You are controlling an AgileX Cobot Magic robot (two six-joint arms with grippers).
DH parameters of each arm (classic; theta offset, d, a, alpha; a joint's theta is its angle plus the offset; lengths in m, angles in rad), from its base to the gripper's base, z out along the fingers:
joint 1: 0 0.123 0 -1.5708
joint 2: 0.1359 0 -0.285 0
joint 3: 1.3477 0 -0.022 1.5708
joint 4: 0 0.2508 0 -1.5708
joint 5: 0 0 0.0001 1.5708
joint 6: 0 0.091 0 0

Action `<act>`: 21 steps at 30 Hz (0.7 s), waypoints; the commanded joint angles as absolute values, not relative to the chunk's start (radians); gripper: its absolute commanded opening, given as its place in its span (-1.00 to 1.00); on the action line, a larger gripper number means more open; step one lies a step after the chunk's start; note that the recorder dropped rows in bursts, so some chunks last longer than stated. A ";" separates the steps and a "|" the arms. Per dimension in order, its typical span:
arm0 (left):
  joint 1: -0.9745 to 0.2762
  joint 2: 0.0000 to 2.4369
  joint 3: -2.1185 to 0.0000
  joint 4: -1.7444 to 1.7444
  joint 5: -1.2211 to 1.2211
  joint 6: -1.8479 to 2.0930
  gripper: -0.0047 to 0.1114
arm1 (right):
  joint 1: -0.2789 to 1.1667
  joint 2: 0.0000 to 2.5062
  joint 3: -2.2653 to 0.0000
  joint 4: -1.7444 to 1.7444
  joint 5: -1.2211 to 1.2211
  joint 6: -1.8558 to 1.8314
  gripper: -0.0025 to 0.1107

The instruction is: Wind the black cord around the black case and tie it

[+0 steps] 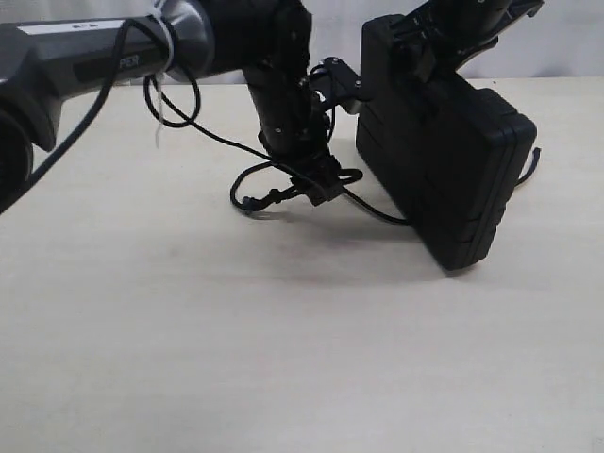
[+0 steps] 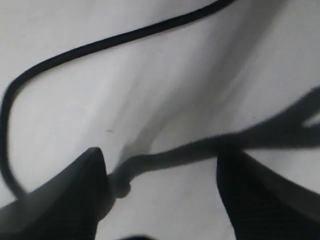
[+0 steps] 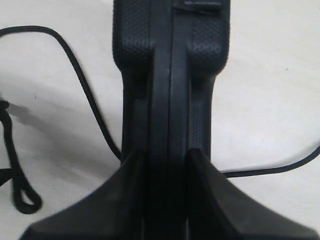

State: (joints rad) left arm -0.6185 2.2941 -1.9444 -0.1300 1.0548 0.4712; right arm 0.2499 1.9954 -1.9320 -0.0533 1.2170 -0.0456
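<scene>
Arm label (image 1: 118, 58) "PER", right gripper (image 3: 167, 165) clamping black case (image 1: 453, 179), black cord (image 2: 125, 36) loose

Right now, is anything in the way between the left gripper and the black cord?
Nothing visible. The fingers of the left gripper stand open over the table, and the black cord runs bare between them, its knot close against one finger. The black case stands apart in the right gripper.

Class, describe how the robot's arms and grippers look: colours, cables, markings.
The left arm, black like the right arm, has a silver-grey collar, white label strip and black cable under a white zip tie. The left gripper and right gripper have black fingers.
</scene>
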 commanded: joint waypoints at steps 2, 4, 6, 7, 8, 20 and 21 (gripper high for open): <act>-0.558 2.280 -1.945 -0.360 1.071 0.607 0.10 | 0.233 2.016 -1.917 -0.031 1.221 -0.040 -0.65; -0.558 2.282 -1.945 -0.353 1.077 0.622 0.10 | 0.221 2.016 -1.917 -0.013 1.221 -0.040 -0.62; -0.560 2.289 -1.945 -0.355 1.079 0.631 0.10 | 0.205 2.016 -1.917 0.016 1.221 -0.053 -0.54; -0.562 2.292 -1.945 -0.358 1.076 0.635 0.10 | 0.196 2.016 -1.917 0.034 1.221 -0.064 -0.49; -0.564 2.296 -1.945 -0.358 1.068 0.635 0.10 | 0.189 2.016 -1.917 0.038 1.221 -0.066 -0.43; -0.571 2.312 -1.945 -0.380 1.039 0.664 0.10 | 0.184 2.016 -1.970 0.057 1.221 -0.087 -0.33; -0.571 2.312 -1.945 -0.380 1.039 0.666 0.10 | 0.184 2.016 -1.980 0.064 1.221 -0.089 -0.33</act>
State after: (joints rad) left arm -0.5663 2.3135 -1.9444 -0.3709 1.0506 0.6583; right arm 0.1890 2.0191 -1.9506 0.0480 1.2211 -0.0760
